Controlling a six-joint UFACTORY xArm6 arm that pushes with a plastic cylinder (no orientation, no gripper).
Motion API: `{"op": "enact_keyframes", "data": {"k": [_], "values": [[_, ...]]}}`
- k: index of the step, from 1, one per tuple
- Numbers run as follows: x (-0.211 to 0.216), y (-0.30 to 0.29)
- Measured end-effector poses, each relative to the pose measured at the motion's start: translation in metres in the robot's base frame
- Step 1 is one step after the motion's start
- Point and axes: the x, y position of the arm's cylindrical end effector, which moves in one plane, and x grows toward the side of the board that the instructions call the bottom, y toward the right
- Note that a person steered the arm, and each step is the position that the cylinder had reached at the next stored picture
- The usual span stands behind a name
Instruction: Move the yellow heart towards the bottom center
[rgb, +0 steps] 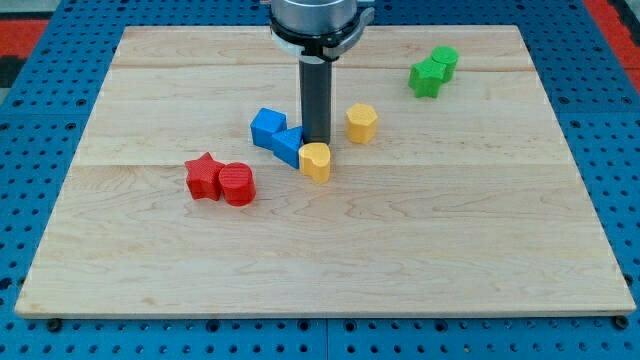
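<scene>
The yellow heart (315, 161) lies near the middle of the wooden board (320, 260). My tip (316, 140) stands just above it in the view, touching or nearly touching its top edge. Two blue blocks sit just left of the tip: one (267, 127) further up and left, and one (290, 146) pressed against the heart's left side. A yellow hexagon block (361, 123) lies to the right of the rod.
A red star (203, 176) and a red cylinder-like block (238, 185) touch each other at the view's left. Two green blocks (427, 78) (444, 60) sit together at the top right. Blue pegboard surrounds the board.
</scene>
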Motion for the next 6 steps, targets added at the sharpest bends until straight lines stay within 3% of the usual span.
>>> {"op": "enact_keyframes", "data": {"k": [6], "values": [[0.114, -0.033]]}}
